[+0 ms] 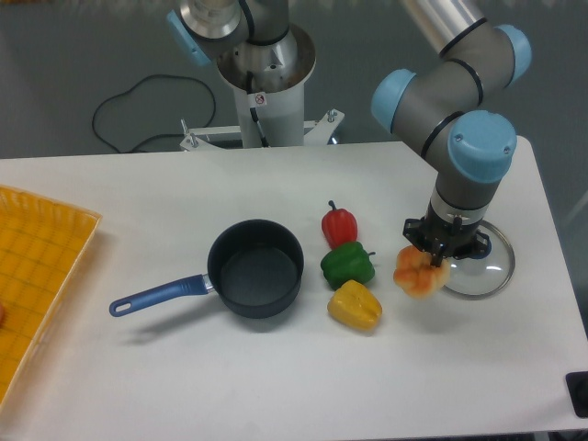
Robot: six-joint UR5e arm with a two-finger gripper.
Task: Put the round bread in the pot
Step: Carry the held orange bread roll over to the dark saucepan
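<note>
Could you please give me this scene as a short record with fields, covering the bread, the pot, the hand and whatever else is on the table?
round bread: held in the hand, apparently lifted above the table, right of the peppers
pot: empty, upright, handle pointing left
hand: shut on the bread, partly over the glass lid
glass lid: flat on the table, beneath the hand
peppers: red, green, yellow, in a row between pot and bread
yellow tray: at the left edge
task state: bread not yet in pot
</note>
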